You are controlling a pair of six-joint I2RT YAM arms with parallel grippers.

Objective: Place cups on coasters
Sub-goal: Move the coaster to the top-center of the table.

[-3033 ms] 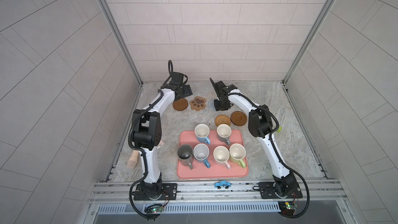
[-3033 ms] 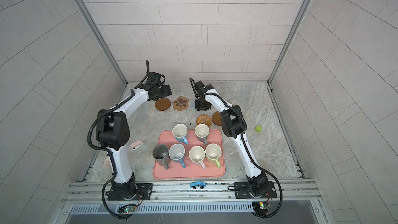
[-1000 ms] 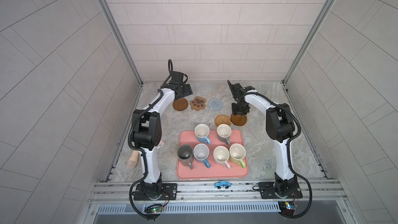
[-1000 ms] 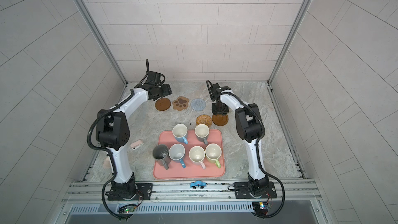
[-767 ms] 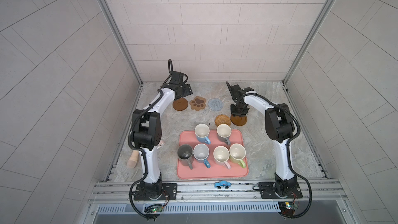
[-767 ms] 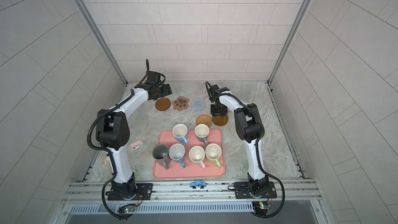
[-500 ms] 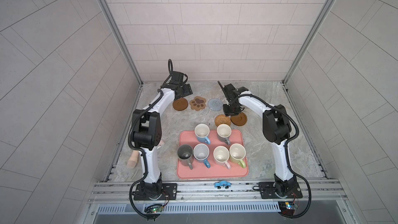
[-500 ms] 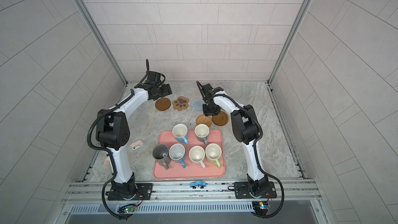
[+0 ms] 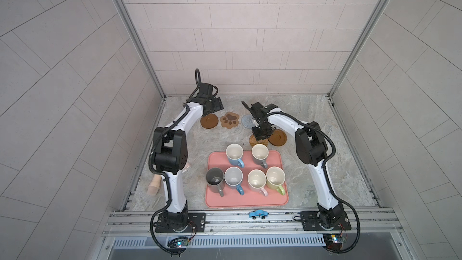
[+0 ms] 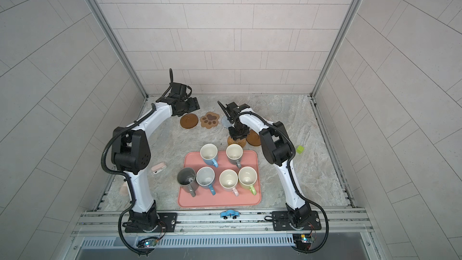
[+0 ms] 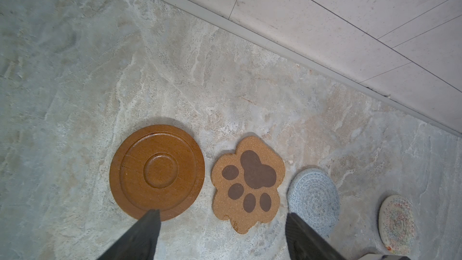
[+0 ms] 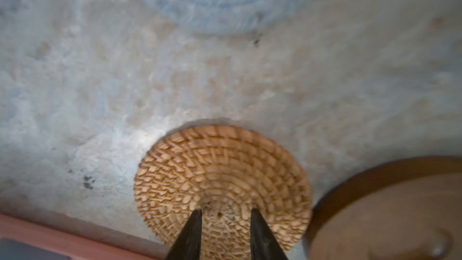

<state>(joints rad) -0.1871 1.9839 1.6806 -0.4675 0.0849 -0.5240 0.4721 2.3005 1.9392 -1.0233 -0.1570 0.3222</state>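
Note:
Several cups stand on the pink tray (image 9: 250,200): blue (image 9: 234,153), grey-brown (image 9: 260,153), dark grey (image 9: 214,178), and others in blue, pink and green. Across the back lie the coasters: a wooden disc (image 9: 209,122), a paw print (image 9: 229,119), a blue-grey knit round (image 9: 247,120) and a patterned round (image 11: 397,221). Nearer the tray are the rattan coaster (image 12: 222,171) and a second wooden disc (image 9: 278,138). My right gripper (image 12: 225,211) is over the rattan coaster, jaws narrowly open, nothing between them. My left gripper (image 11: 222,213) hangs wide open near the back disc and paw print.
A blue toy car (image 9: 258,213) sits on the front rail. A small pink object (image 9: 186,168) and a beige one (image 9: 153,186) lie by the left arm's base. A green cube (image 10: 300,149) is right of the right arm. Tiled walls close three sides.
My right gripper moved from the right wooden disc leftwards to above the rattan coaster, its jaws narrowing a little. The left arm has stayed still.

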